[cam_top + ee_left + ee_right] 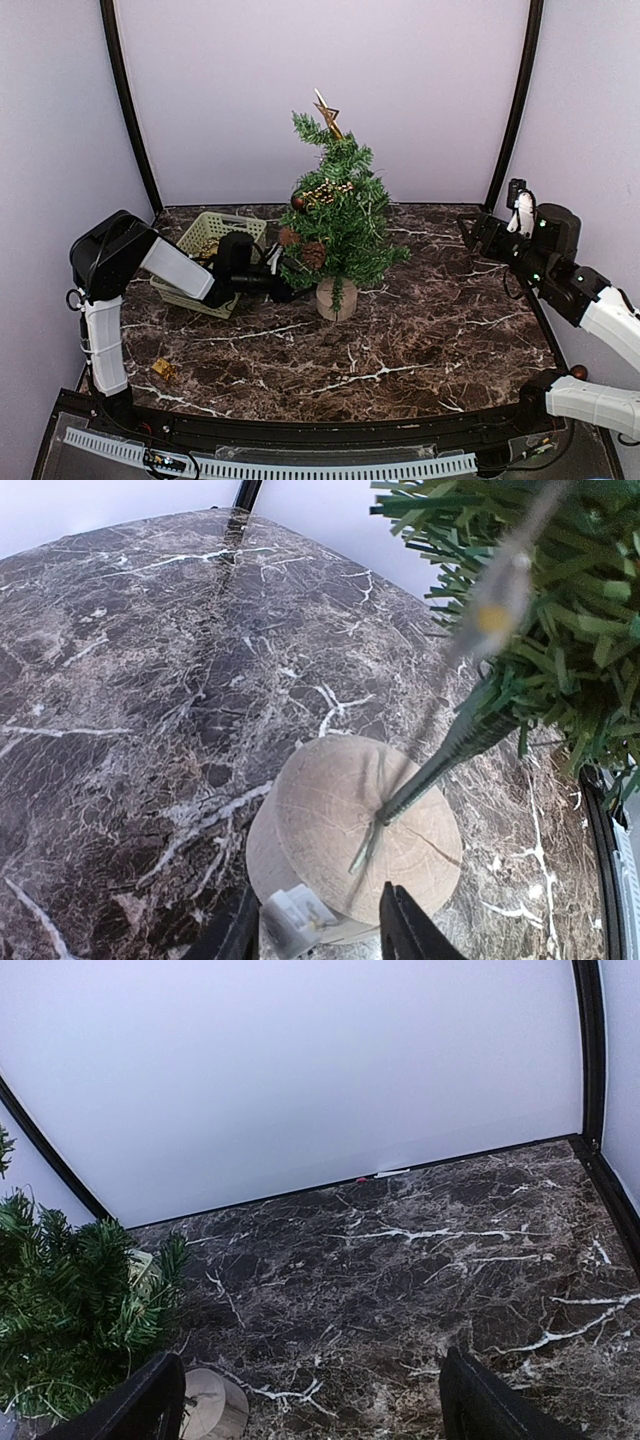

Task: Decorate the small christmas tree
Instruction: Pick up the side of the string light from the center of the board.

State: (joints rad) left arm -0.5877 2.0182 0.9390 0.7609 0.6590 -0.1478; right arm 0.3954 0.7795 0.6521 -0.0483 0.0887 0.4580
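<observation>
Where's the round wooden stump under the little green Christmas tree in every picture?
Top external: the round tan wooden base sits centre, under the green needle branches.
Left wrist: the base fills the bottom centre.
Right wrist: the base peeks in bottom left.
Shared landmark: those green branches above it.

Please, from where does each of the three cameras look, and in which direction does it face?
Top external: above and behind the arm bases, looking down on the table, small christmas tree and basket; left arm and right arm show.
Left wrist: low beside the tree, looking down at its wooden base; left fingers at bottom.
Right wrist: at the table's right side, facing the back wall; right fingers at bottom.
Shared: all three see tree and table.
</observation>
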